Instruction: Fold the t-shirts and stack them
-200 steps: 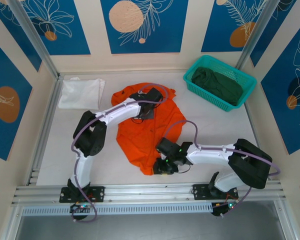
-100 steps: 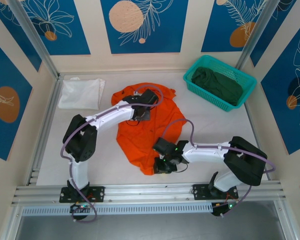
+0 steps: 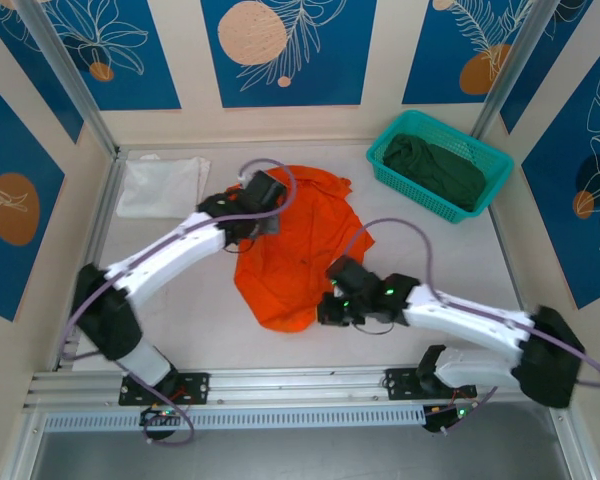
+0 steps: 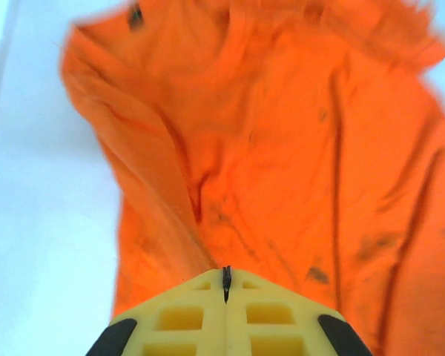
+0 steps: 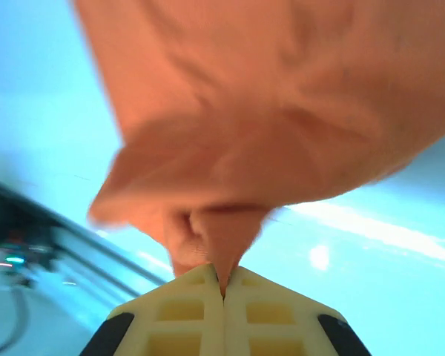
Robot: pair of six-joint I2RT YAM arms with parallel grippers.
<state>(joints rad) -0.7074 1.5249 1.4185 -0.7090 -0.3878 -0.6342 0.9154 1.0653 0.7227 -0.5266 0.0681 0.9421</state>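
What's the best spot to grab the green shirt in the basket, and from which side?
Pinch a raised crumple near the middle of the green shirt, coming straight down from above: the walls of the basket block sideways approaches, and the bunched cloth offers folds.

no writing, brand, number or sign can be read anywhere. a small dark mark (image 4: 136, 15) on the orange t-shirt (image 4: 282, 148), at the upper left of the left wrist view, is too blurred to read. the blue wall panels (image 3: 280, 50) along the top of the overhead view carry leaf and circle patterns, not letters.
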